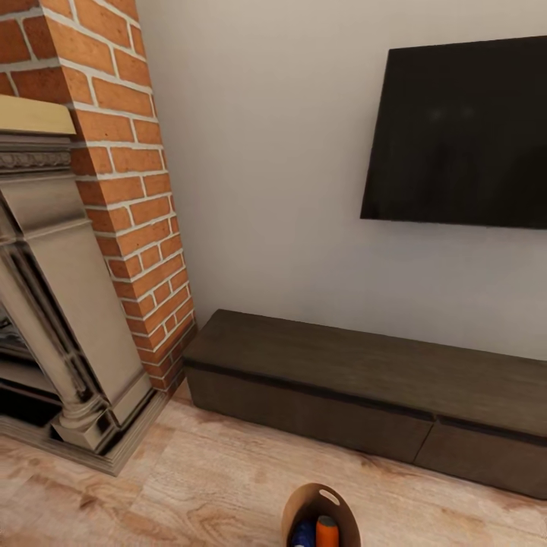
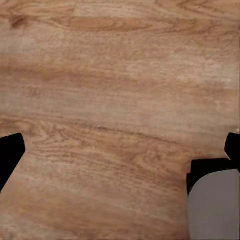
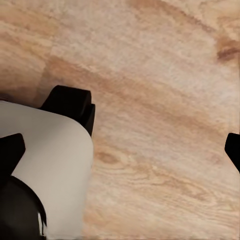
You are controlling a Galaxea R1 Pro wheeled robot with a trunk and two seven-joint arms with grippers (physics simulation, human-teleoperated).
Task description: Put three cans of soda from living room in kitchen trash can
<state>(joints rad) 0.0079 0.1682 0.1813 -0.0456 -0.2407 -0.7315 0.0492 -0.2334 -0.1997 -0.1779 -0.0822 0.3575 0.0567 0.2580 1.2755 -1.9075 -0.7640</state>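
Left gripper (image 2: pixel 120 150): its dark fingertips (image 2: pixel 10 152) sit at opposite edges of the left wrist view, spread wide, with bare wood floor (image 2: pixel 115 90) between them and nothing held or touched. Right gripper (image 3: pixel 120 150): fingertips (image 3: pixel 10 152) likewise far apart in the right wrist view, over floor, gripping nothing; a pale grey rounded part of the robot's body (image 3: pixel 50 165) lies beside one finger.

In the head view the bin (image 1: pixel 322 518) stands on the floor in front of the cabinet (image 1: pixel 365 387), at the near edge of the picture and well apart from it. Its brown inside faces the camera, the handle slot near the rim. A blue can (image 1: pixel 304 535) and an orange can (image 1: pixel 327 532) stand inside it, side by side; whether a third is there I cannot tell.

A strip of open floor runs between bin and cabinet. Left of the cabinet, touching its end, rises the brick fireplace (image 1: pixel 129 197), whose grey surround (image 1: pixel 68 304) juts out onto the floor. Above the cabinet a TV (image 1: pixel 460 133) hangs on the pale wall.
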